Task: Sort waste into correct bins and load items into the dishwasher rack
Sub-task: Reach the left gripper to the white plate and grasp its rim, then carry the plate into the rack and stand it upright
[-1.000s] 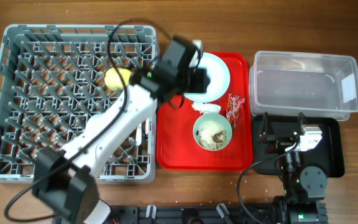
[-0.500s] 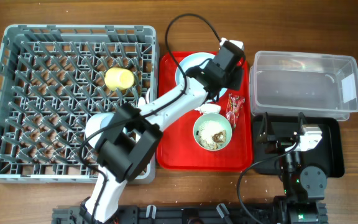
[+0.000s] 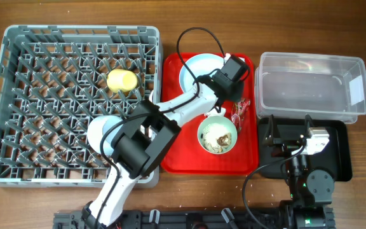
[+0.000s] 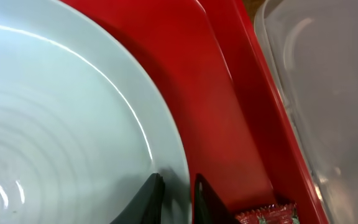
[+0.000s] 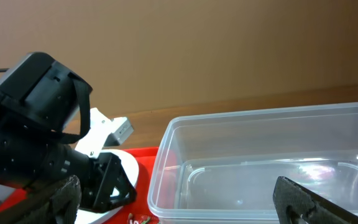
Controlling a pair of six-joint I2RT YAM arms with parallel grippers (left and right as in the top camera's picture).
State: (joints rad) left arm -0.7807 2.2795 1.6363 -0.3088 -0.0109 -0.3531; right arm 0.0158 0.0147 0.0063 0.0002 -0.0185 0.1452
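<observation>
The light blue plate (image 3: 194,69) lies at the back of the red tray (image 3: 183,156). My left gripper (image 3: 226,88) is at the plate's right rim; in the left wrist view its fingers (image 4: 176,193) are closing on the rim of the plate (image 4: 55,124). The red wrapper (image 3: 239,108) (image 4: 267,214) lies just beside the fingers. A white napkin (image 3: 216,112) and the pale green bowl (image 3: 218,135) holding food scraps sit in front of the plate. The yellow cup (image 3: 121,80) lies in the grey rack (image 3: 18,95). My right gripper (image 3: 290,124) is open and empty over the black tray (image 3: 342,162).
The clear tub (image 3: 310,86) (image 5: 272,162) stands right of the red tray, behind the black tray, and looks empty. The left arm reaches across the rack's right edge and the red tray. Spoon and fork are not clearly visible.
My left arm swung right from the rack's edge to the plate's right rim and lowered there. The right arm has not moved.
</observation>
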